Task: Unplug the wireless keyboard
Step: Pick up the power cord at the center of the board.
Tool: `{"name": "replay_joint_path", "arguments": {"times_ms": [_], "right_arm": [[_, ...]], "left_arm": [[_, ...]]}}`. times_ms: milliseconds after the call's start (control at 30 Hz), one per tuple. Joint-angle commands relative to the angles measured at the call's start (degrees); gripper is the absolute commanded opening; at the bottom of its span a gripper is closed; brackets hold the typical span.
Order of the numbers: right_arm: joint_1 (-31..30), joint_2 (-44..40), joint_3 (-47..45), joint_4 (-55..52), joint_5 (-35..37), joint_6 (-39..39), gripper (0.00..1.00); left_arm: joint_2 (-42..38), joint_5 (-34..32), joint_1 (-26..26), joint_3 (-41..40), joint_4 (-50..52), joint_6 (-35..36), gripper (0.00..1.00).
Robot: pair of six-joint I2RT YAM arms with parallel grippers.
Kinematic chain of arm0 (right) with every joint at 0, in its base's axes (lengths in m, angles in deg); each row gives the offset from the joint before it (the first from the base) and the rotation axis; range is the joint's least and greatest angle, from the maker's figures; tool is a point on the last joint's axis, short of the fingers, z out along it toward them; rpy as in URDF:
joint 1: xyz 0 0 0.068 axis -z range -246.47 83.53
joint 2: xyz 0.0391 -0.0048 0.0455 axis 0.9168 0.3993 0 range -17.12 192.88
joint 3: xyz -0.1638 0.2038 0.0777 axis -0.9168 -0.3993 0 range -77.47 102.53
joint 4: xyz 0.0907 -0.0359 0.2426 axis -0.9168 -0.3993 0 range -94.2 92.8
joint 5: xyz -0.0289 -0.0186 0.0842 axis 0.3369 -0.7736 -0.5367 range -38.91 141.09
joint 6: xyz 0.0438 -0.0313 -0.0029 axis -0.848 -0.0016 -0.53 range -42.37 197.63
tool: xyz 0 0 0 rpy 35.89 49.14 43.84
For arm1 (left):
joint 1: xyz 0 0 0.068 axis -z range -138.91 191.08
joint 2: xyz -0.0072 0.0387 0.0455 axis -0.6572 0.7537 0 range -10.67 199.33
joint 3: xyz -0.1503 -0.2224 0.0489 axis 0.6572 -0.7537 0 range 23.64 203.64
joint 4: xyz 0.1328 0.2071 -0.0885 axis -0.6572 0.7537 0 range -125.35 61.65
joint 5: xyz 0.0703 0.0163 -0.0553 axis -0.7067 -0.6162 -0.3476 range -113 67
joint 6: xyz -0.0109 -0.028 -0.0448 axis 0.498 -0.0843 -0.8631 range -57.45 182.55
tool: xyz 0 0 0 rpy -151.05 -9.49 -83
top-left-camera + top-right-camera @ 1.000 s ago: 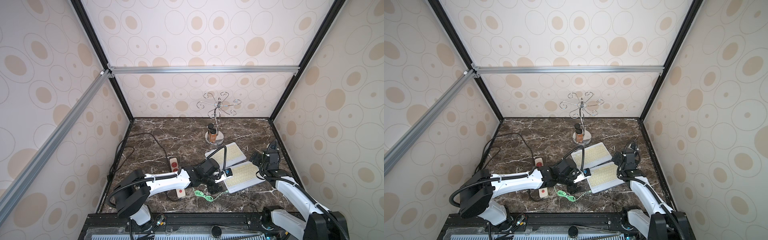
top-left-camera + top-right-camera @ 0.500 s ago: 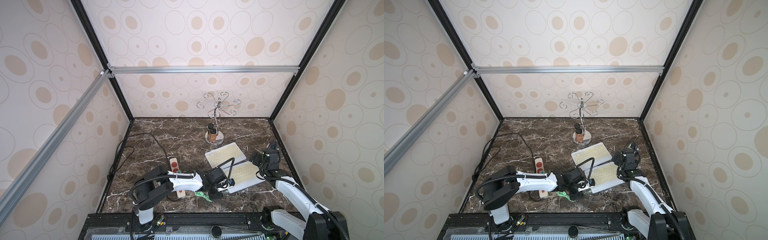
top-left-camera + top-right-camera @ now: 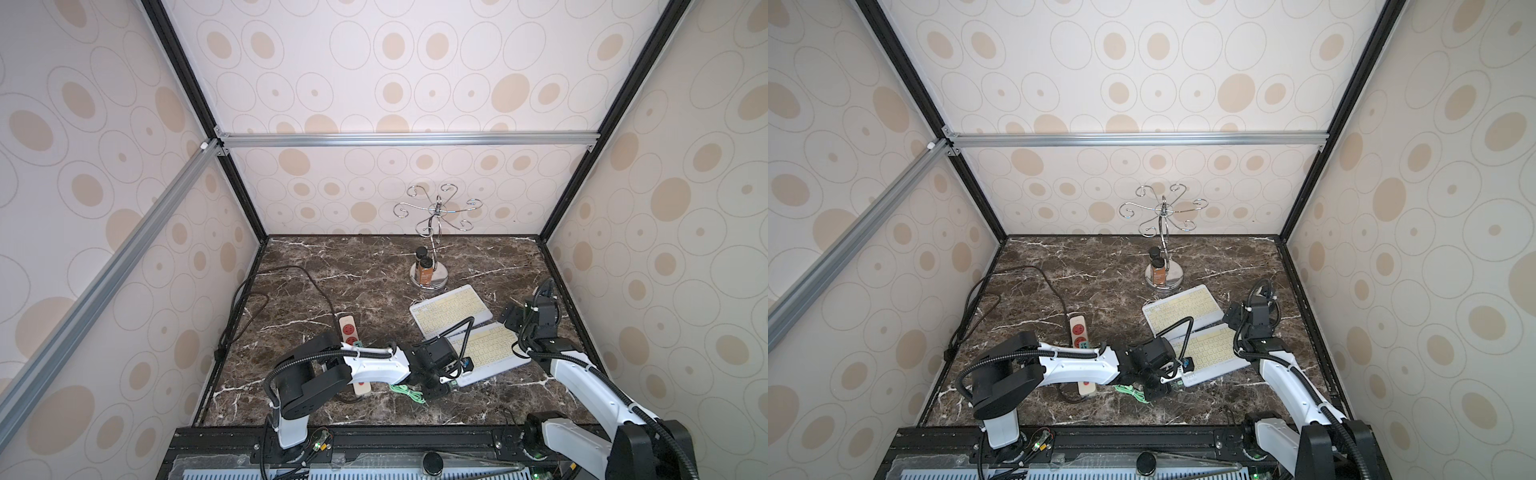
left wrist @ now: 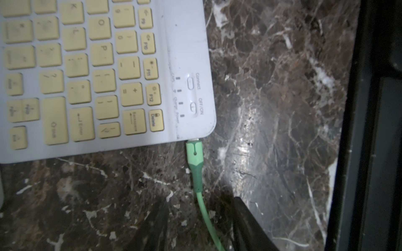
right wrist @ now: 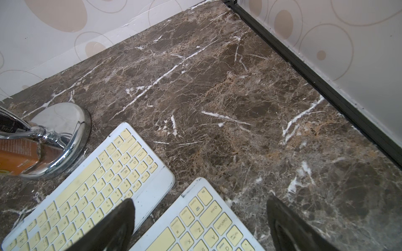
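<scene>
Left wrist view looks down on the wireless keyboard, white with pale yellow keys, flat on the brown marble tabletop. A mint-green plug sits in the port at the keyboard's corner beside the OFF/ON switch, a sliver of metal tip showing. The green cable runs from it between the two dark fingers of the left gripper. Those fingers stand apart, one on each side of the cable, with marble visible between each finger and the cable; nothing is clamped.

In both top views the keyboard lies at an angle in the right half of the tabletop, toward the front edge, its plugged corner nearest the front. The left gripper is low over the marble just beside that corner, with loose loops of cable next to it. A second keyboard of the same kind lies just behind, near but apart. The right gripper has its fingers spread wide around the wireless keyboard's end nearest the right edge, holding nothing; whether it touches the keys cannot be told. A white power strip with red sockets lies left of centre, partly under the left arm. A chrome stand with a brown bottle on its base stands toward the back edge.
</scene>
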Motion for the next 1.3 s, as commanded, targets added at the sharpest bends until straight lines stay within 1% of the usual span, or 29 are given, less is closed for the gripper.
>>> {"name": "replay_joint_path", "arguments": {"times_ms": [0, 33, 167, 300, 400, 433, 467, 567, 733, 833, 867, 933, 1000, 1033, 1100, 1133, 1200, 1267], "right_arm": [[0.03, -0.63, 0.91, -0.29, -0.26, 0.30, 0.95], [0.03, -0.74, 0.87, -0.13, -0.21, 0.29, 0.96], [0.02, -0.86, 0.71, 0.04, -0.29, 0.29, 0.96], [0.03, -0.51, 1.04, -0.25, -0.32, 0.29, 0.95], [0.02, -0.77, 0.89, -0.34, -0.21, 0.28, 0.95], [0.01, -0.98, 0.79, -0.35, -0.19, 0.29, 0.95], [0.03, -1.22, 0.55, -0.24, -0.21, 0.29, 0.95], [0.02, -2.23, -0.15, 0.20, -0.18, 0.21, 0.96], [0.03, -3.15, -0.78, 0.44, 1.28, -0.76, 0.96], [0.03, -3.12, -1.14, 0.70, 4.26, -3.26, 0.97], [0.12, -2.98, -0.74, -1.29, 5.34, -5.36, 0.99], [0.07, -3.34, 0.65, -5.38, 3.03, -7.61, 1.00], [0.20, -4.21, 2.40, -11.21, 0.40, -11.75, 1.00], [0.52, -4.66, 3.56, -14.67, -2.03, -14.19, 1.00], [1.02, -5.22, 5.06, -19.25, -9.86, -16.57, 1.00], [1.00, -5.42, 4.97, -19.52, -15.12, -17.04, 1.00], [1.05, -5.16, 4.97, -20.25, -23.42, -18.50, 1.00], [1.01, -4.60, 5.88, -24.16, -26.58, -20.06, 1.00]], "left_arm": [[2.48, -6.52, 1.30, -0.57, 4.37, -1.19, 0.14], [2.51, -7.26, 1.59, -0.69, 4.61, -1.49, 0.00], [4.60, -7.86, 1.83, 0.31, 7.33, -2.52, 0.00], [7.94, -12.69, 2.48, 3.05, 12.08, -3.85, 0.00], [7.77, -11.33, 2.54, 3.42, 12.54, -5.23, 0.00], [7.24, -11.76, 2.50, 3.43, 12.66, -5.85, 0.00], [6.64, -12.60, 2.40, 3.19, 12.35, -6.46, 0.00], [4.17, -10.65, 2.11, 1.40, 10.41, -6.95, 0.00], [1.86, -10.32, 2.04, -0.30, 5.78, -7.90, 0.00], [1.26, -9.95, 2.02, -1.24, 2.97, -8.07, 0.00], [1.09, -9.62, 1.97, -1.61, 2.18, -8.00, 0.00], [1.04, -8.97, 1.78, -1.84, 1.45, -7.84, 0.00], [0.92, -9.01, 1.70, -1.84, 1.37, -7.74, 0.00], [0.69, -8.94, 1.58, -1.84, 1.35, -7.70, 0.00], [-0.31, -8.19, 1.44, -2.22, 0.41, -7.35, 0.00], [-0.88, -7.58, 1.25, -2.54, -0.20, -7.15, 0.00], [-2.20, -6.10, 0.79, -2.81, -1.48, -6.95, 0.00], [-3.32, -5.61, 0.55, -2.81, -2.04, -7.20, 0.00]]}}
